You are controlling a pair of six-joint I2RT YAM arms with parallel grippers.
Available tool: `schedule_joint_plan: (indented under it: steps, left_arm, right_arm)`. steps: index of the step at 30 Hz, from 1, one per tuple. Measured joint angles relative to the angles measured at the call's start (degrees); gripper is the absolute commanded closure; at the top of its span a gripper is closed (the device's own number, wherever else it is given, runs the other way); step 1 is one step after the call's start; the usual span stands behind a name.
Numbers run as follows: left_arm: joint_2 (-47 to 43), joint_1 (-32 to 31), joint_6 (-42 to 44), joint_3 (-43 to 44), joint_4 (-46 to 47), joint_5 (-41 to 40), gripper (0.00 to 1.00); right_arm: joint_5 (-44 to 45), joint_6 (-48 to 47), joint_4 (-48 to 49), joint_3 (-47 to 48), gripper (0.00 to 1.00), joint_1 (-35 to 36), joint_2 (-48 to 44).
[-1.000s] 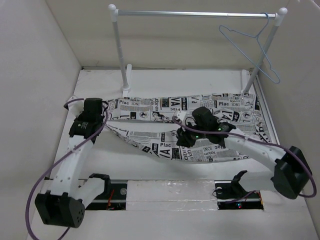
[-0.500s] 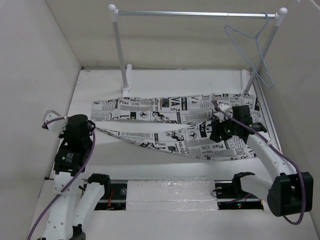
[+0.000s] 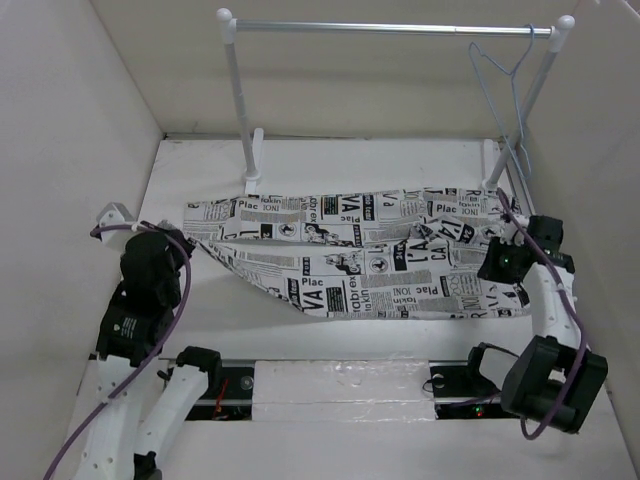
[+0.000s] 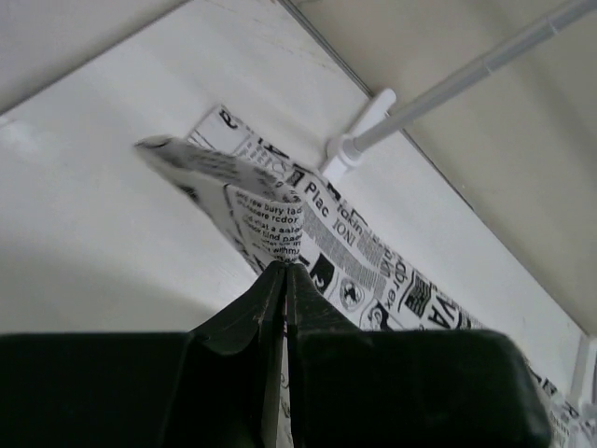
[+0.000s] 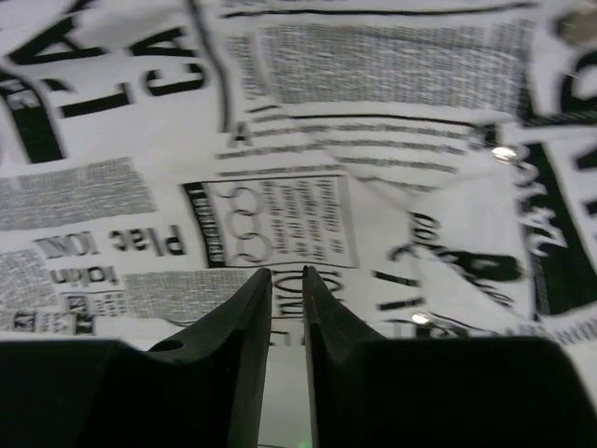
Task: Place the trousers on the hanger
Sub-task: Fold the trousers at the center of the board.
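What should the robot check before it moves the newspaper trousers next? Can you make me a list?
1. Left gripper jaws pinching the trousers: ok.
2. Right gripper has cloth between its jaws: not ok, they are empty.
3. Hanger hooked on the rail: ok.
4. Trousers on the hanger: not ok, they lie mostly on the table.
5. Trousers flat and unfolded: not ok, one leg is folded over.

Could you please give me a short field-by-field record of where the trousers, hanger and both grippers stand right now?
trousers: spread across the table, legs pointing left
hanger: hooked on the rack rail at its right end, nothing on it
left gripper: shut on a leg end
right gripper: fingers nearly together at the trousers' right end, pinching nothing
task state: trousers not yet on hanger
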Motion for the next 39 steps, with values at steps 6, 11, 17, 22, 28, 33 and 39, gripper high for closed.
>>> schedule_joint_plan:
  steps: [6,11,17,22,28,33,39]
  left_arm:
    - [-6.86,-5.05,-1.66,-6.01,-3.17,3.65,1.00]
    - [-7.13,-10.16,-1.38,-5.60,-4.76,1.31,1.00]
    - [-7.15,-14.12,-0.55,-3.89,-3.61,-1.27,1.00]
    - [-7.15,-14.95,0.26,-3.89,-3.21,-2.64,1.00]
    - [-7.04,-14.95,1.38,-3.89,-3.17,-4.33,1.00]
    - [-6.36,-14.95,1.77,-3.65,-3.17,-6.34,1.00]
    - [-5.29,-14.95,1.77,-3.26,-3.19,-8.52,1.00]
  right_arm:
    - [6.75,-1.01,-3.32,4.24,0.49,-15.98,8.22]
    - [11.98,-0.11,-5.05,10.71,0.48,-26.45,13.20]
    - [17.57,2.32,-6.25,9.75,0.45,-35.12,13.70]
    - [15.10,4.37,-5.66,5.33,0.46,-35.63,14.73]
    - [11.63,5.22,-1.20,2.62,0.46,-35.60,16.13]
    - [7.56,5.62,6.08,-1.33,0.49,-36.06,18.10]
    - [3.91,5.75,11.19,-1.18,0.90,-36.83,20.59]
